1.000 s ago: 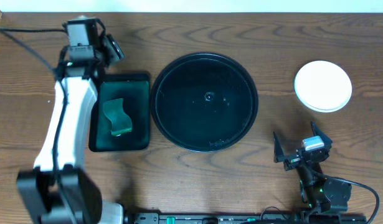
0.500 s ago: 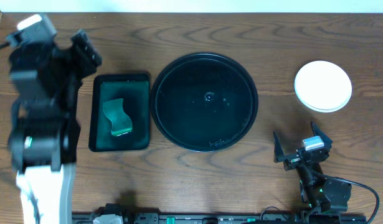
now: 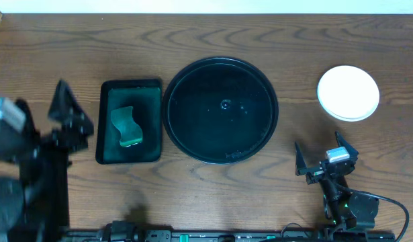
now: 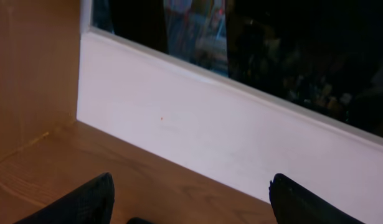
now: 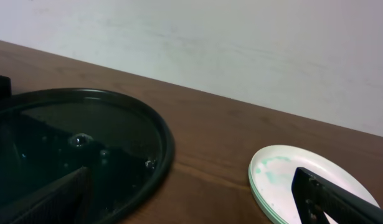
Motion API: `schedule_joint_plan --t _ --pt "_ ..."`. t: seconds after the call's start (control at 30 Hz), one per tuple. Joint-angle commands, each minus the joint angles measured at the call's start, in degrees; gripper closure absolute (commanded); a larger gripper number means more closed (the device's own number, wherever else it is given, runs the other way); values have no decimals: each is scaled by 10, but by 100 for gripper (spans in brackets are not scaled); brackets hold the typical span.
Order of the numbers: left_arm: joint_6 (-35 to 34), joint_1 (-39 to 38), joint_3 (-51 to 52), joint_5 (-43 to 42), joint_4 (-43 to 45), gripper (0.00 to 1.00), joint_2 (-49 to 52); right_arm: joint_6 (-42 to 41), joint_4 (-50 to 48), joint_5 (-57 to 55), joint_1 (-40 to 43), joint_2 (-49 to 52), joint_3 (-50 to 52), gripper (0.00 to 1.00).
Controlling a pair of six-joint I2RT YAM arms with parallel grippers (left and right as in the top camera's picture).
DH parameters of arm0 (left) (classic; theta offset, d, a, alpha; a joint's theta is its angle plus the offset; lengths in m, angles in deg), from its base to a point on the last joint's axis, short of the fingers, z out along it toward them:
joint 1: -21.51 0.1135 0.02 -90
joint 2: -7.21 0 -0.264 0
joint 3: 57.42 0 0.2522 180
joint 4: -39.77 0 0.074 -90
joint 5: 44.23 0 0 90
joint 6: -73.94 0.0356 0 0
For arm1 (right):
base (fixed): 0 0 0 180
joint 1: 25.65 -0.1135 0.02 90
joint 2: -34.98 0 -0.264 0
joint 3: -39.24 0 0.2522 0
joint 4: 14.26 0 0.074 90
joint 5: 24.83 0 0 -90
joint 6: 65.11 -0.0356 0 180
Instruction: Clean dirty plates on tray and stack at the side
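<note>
The large round black tray point(image 3: 219, 109) sits mid-table and holds only a few water drops; its rim also shows in the right wrist view point(image 5: 160, 149). The plates point(image 3: 348, 92) are stacked at the right of the table, a white one on top with mint rims under it and faint green smears point(image 5: 303, 186). My right gripper point(image 3: 325, 158) is open and empty near the front edge, below the stack. My left gripper point(image 3: 70, 114) is open and empty at the far left, beside the green tray; its wrist view point(image 4: 191, 205) faces the wall.
A small dark green rectangular tray point(image 3: 129, 122) with a green sponge point(image 3: 126, 126) lies just left of the black tray. A white wall point(image 4: 228, 130) runs along the table's back edge.
My left arm has swung from the back left, above the green tray, up and toward the front left corner. The right arm, tray and plates have not moved.
</note>
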Motion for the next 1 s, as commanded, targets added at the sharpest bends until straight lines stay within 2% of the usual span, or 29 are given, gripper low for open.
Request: schedule_joint_plan --t 0.0,0.3,0.5,0.6,0.97 --pt "6 0 59 8 3 20 -61 6 3 -3 2 -4 1 1" --pt "5 0 297 18 106 20 -260 6 3 -3 2 -4 1 1" --pt "5 0 441 18 177 20 -352 6 3 -3 2 -3 1 1" --pt "5 0 502 18 224 20 -383 6 3 -3 2 -4 1 1" --pt "-16 0 657 18 440 20 -384 6 3 -3 2 -4 1 1"
